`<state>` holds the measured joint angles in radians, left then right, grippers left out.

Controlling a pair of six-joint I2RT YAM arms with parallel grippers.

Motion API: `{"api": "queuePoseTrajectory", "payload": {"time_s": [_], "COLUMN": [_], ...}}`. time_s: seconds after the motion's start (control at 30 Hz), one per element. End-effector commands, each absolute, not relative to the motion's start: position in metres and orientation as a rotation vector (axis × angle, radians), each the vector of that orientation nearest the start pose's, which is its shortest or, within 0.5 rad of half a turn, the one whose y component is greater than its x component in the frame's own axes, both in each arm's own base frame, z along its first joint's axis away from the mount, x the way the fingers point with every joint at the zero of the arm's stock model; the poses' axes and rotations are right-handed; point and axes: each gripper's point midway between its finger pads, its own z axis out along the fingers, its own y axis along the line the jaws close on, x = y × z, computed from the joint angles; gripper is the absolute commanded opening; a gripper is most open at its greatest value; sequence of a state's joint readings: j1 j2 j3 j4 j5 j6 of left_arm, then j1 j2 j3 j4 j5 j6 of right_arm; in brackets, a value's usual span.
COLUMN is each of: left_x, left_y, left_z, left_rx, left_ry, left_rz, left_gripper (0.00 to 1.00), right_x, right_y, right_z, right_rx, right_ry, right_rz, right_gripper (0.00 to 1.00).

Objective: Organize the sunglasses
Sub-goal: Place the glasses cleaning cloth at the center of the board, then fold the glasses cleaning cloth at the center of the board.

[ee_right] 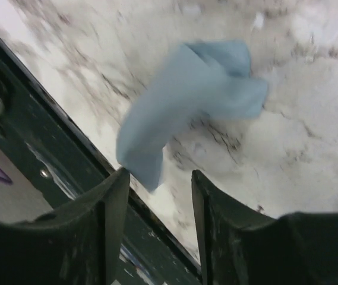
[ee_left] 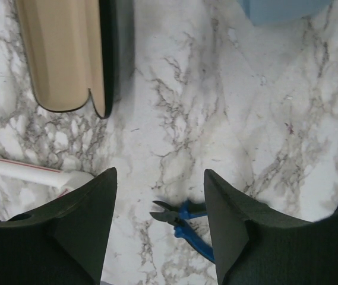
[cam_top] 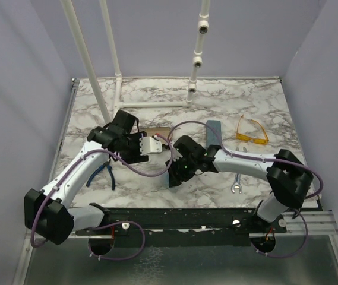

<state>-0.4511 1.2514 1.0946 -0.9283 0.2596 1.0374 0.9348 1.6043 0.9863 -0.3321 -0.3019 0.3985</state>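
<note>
The yellow-orange sunglasses [cam_top: 252, 132] lie unfolded at the right rear of the marble table [cam_top: 264, 101], away from both arms. My left gripper [cam_top: 157, 144] [ee_left: 160, 172] hangs open over bare marble at mid-table with nothing between its fingers. A black oval case [ee_left: 68, 53] with tan lining lies open just beyond it. My right gripper [cam_top: 173, 176] [ee_right: 157, 172] is open near the table's front edge. A light blue cloth [ee_right: 186, 101], blurred, sits just past its fingertips, its lower end close to the left finger [ee_right: 106, 214].
The blue-grey oblong case [cam_top: 213, 133] [ee_left: 281, 9] lies behind the right gripper. Blue-handled pliers [cam_top: 106, 175] [ee_left: 183, 222] lie under the left arm. A wrench [cam_top: 237, 185] rests near the front right. White pipes [cam_top: 192, 65] [ee_left: 32, 172] stand at the back. A black rail [ee_right: 50, 160] lines the front edge.
</note>
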Motion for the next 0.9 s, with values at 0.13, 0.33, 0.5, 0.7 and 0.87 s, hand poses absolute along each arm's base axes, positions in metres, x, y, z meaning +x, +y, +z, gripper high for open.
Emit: {"api": "queuePoseTrajectory", "payload": {"time_s": [0.13, 0.33, 0.5, 0.7, 0.87], "left_x": [0.197, 0.175, 0.178, 0.173, 0.169], "left_y": [-0.13, -0.149, -0.159, -0.169, -0.175], "left_z": [0.134, 0.131, 0.124, 0.122, 0.123], "left_rx": [1.926, 1.895, 1.836, 1.77, 1.706], "left_ry": [1.756, 1.674, 1.639, 1.552, 1.514], "left_rz": [-0.298, -0.458, -0.483, -0.517, -0.54], "left_gripper": [0.68, 0.67, 0.65, 0.65, 0.69], "right_x": [0.144, 0.159, 0.139, 0.131, 0.131], "right_y": [0.303, 0.256, 0.295, 0.319, 0.32], "right_z": [0.073, 0.056, 0.062, 0.091, 0.069], "right_rx": [-0.823, -0.606, -0.676, -0.788, -0.924], "right_ry": [2.605, 2.672, 2.505, 2.071, 2.009], "right_rz": [0.79, 0.46, 0.733, 0.989, 0.917], "right_gripper": [0.57, 0.39, 0.48, 0.61, 0.62]}}
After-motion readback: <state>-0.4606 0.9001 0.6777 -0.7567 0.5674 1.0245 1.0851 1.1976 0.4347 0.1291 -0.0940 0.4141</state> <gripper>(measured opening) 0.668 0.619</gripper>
